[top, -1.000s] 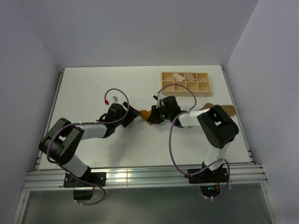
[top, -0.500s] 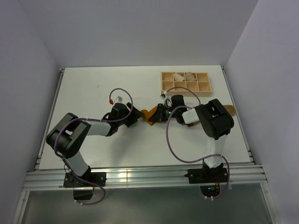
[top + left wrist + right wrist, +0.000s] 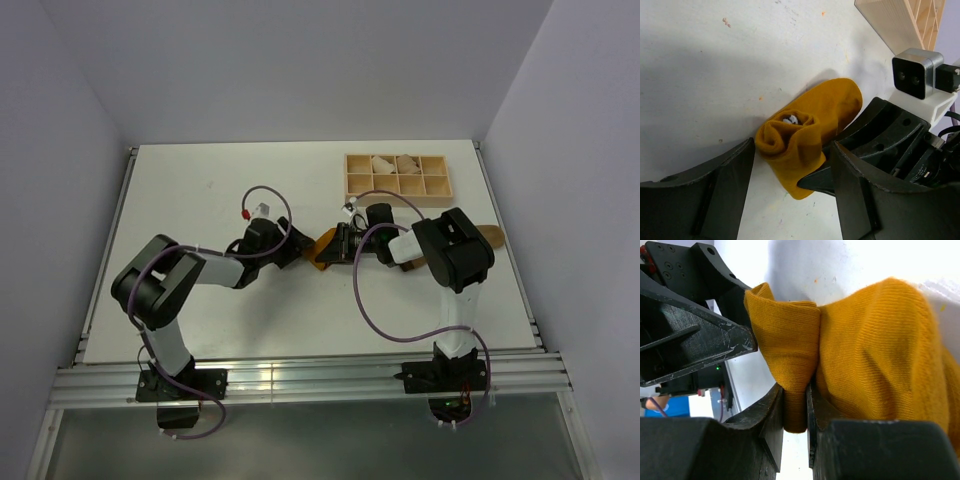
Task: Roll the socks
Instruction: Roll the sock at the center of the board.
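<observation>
The mustard-orange sock (image 3: 807,125) lies mid-table, its near end curled into a loose roll. My left gripper (image 3: 791,150) stands open, one finger on each side of that rolled end, without squeezing it. My right gripper (image 3: 796,407) is shut on a fold of the same sock (image 3: 875,350), coming in from the opposite side. From above, the sock (image 3: 322,248) shows between the left gripper (image 3: 292,250) and the right gripper (image 3: 335,246). The tan-brown sock (image 3: 488,236) lies on the table behind the right arm, mostly hidden by it.
A wooden compartment tray (image 3: 397,190) holding pale rolled bundles stands at the back right, its corner (image 3: 900,20) close beyond the sock. The right wrist camera housing (image 3: 917,75) sits just beyond the left fingers. Walls close the table on three sides.
My left gripper has moved right up to the sock and narrowed slightly around its rolled end. The right arm's forearm has swung, still holding the fold.
</observation>
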Controlling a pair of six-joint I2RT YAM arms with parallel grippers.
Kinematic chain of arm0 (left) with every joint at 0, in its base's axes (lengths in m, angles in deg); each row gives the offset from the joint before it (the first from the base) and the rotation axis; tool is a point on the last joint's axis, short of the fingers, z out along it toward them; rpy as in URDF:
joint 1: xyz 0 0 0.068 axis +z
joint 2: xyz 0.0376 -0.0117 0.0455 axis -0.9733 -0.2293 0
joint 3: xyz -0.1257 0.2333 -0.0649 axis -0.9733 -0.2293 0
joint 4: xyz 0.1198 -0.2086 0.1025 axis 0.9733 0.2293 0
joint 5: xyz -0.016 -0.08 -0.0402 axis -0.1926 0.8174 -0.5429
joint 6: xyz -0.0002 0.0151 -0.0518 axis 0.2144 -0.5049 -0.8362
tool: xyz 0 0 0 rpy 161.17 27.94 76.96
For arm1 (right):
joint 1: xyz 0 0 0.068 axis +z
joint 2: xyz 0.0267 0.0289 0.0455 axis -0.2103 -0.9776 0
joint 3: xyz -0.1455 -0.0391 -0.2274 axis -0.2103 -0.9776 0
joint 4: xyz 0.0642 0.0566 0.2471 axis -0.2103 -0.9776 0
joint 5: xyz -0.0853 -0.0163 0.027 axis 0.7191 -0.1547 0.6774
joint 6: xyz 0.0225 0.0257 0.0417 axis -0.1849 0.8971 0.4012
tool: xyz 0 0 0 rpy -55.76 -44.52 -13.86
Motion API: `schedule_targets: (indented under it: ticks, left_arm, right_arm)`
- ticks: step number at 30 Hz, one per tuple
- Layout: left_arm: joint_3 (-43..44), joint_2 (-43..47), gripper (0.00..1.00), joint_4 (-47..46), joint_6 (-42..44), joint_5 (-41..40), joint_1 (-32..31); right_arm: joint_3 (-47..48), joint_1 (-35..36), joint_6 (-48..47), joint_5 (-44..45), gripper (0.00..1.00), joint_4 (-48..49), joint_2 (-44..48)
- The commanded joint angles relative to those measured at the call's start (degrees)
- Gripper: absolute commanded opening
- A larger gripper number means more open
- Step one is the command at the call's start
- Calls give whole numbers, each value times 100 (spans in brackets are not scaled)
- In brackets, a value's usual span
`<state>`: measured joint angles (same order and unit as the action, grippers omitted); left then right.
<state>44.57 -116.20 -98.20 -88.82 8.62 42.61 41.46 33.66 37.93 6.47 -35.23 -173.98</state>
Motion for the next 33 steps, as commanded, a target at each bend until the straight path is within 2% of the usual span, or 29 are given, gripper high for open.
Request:
schedule_targets:
  ticks: [1, 7, 11, 12, 15, 16, 18, 19, 21, 24, 28, 33]
  left_arm:
    - [163, -121, 67, -182, 54, 66, -67]
    - [216, -174, 63, -86, 98, -56, -111]
    - [207, -218, 56, -59, 107, -127, -111]
    - [207, -244, 50, -68, 107, -109, -111]
    - [242, -288, 43, -24, 168, -100, -111]
    - [286, -297, 42, 46, 195, -100, -120]
    - [304, -297, 34, 99, 239, -118, -129]
    - [304, -288, 32, 116, 256, -153, -138]
    - [304, -271, 24, 169, 309, -162, -147]
    - [321, -227, 18, 292, 353, -206, -147]
    - [365, -174, 15, 442, 476, -267, -164]
    - [418, -104, 13, 582, 573, -302, -190]
  right_arm:
    - [-80, 45, 53, 100, 11, -634, -310]
    - [-106, 28, 88, 126, 12, -590, -354]
    - [-97, 28, 88, 117, 13, -608, -371]
    - [-97, 37, 88, 117, 13, -608, -380]
    - [-106, 37, 18, 152, 13, -643, -337]
    - [-106, 37, -8, 178, 16, -660, -319]
    - [-150, 37, -105, 222, 21, -696, -205]
    - [-159, 28, -157, 275, 27, -730, -152]
    - [-185, 37, -324, 494, 33, -906, 50]
    - [-290, 45, -491, 1046, 44, -1144, 524]
    - [-405, 89, -992, 1803, 54, -1582, 1297]
    - [-300, 352, -1790, 2954, 59, -2488, 2308]
